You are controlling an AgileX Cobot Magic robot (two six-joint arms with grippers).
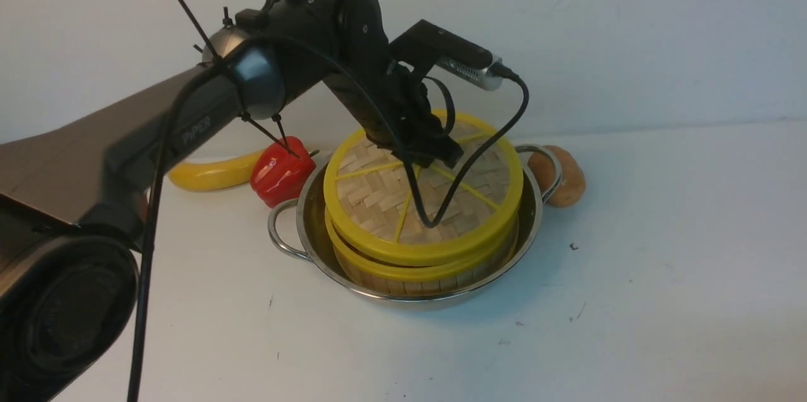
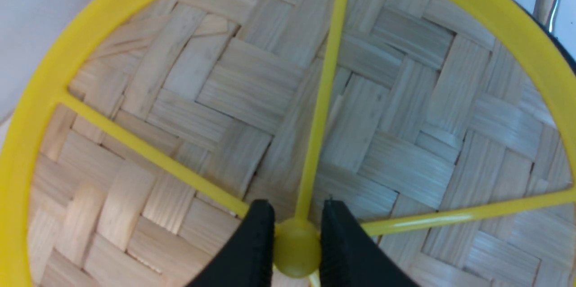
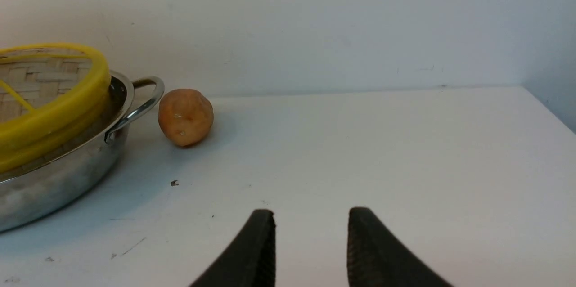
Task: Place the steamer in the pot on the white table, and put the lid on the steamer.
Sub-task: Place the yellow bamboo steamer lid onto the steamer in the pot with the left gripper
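At the centre of the lid (image 1: 378, 200), left hand (image 2: 297, 209) clamped narrow on the yellow knob (image 2: 297, 251), one black finger (image 2: 252, 255) touching each side. Treat the lid as light and stiff: woven bamboo inside a thick yellow rim, unlikely to flex, yet free to swing about so small a hold. Take hold at the knob only; avoid the thin spokes (image 2: 321, 98), judged the weakest part. Expect the smooth, rounded knob to slip if pinched off-centre. Below the lid, note the steamer (image 1: 403, 276) already standing inside the pot (image 1: 301, 213), yellow rim just under the lid's rim. Cannot confirm full seating: looks slightly tilted in the front view, far edge hidden behind the arm (image 1: 189, 118). Check for level contact all round before letting go. Contents of the steamer hidden under the lid; handle as fragile and avoid pressing down. Regard the pot as heavier, and probably slippery on the counter (image 1: 662, 263), able to slide under side load. Just beside the far handle, a brown rounded item (image 1: 567, 175); on the other side, near the pot, a red pepper (image 1: 280, 172) and a yellow banana-shaped piece (image 1: 208, 176). Well apart to the right, right hand (image 3: 310, 226) well above the counter, spread moderately, holding nothing.
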